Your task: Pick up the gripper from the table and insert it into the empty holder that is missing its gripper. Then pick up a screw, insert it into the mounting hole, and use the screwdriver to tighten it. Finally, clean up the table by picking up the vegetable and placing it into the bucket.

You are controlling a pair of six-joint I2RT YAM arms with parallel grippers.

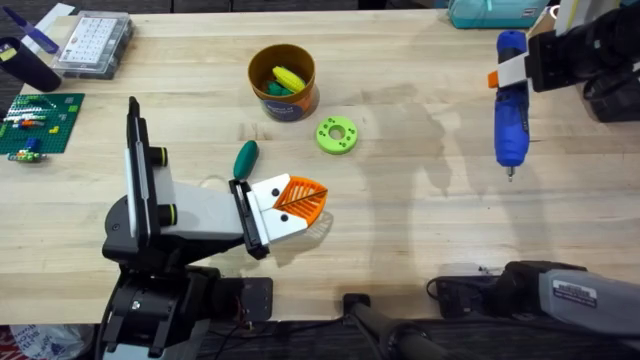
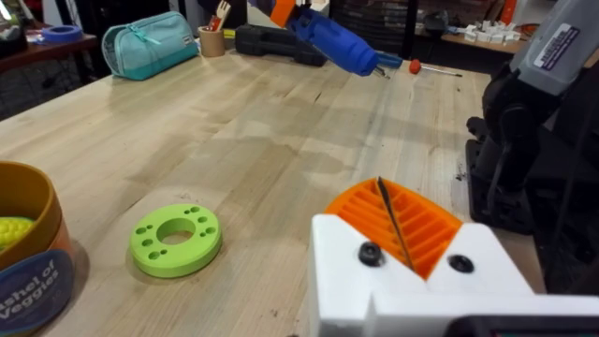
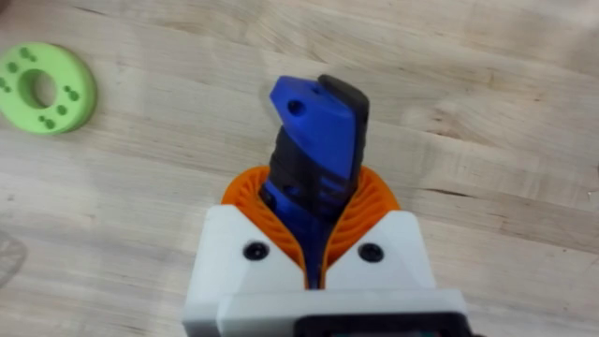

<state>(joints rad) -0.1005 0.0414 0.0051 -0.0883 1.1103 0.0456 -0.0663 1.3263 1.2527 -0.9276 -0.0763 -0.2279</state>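
My right gripper (image 1: 508,68) hangs over the far right of the table, shut on the blue screwdriver (image 1: 510,120), whose metal bit points toward the front edge. In the right wrist view the orange pads (image 3: 245,201) clamp the screwdriver (image 3: 318,131). My left gripper (image 1: 318,197) lies low at centre-left, its orange fingers (image 2: 426,225) shut with nothing between them. The dark-green vegetable (image 1: 245,157) lies on the wood just behind it. Farther back stands the bucket (image 1: 292,108), with yellow and green toys inside. The loose gripper, the holder and the screw are out of view.
A lime-green disc with holes (image 1: 337,135) lies right of the bucket. A clear parts box (image 1: 93,42) and a green brick plate (image 1: 35,122) sit at the back left, a teal pouch (image 2: 150,42) at the back right.
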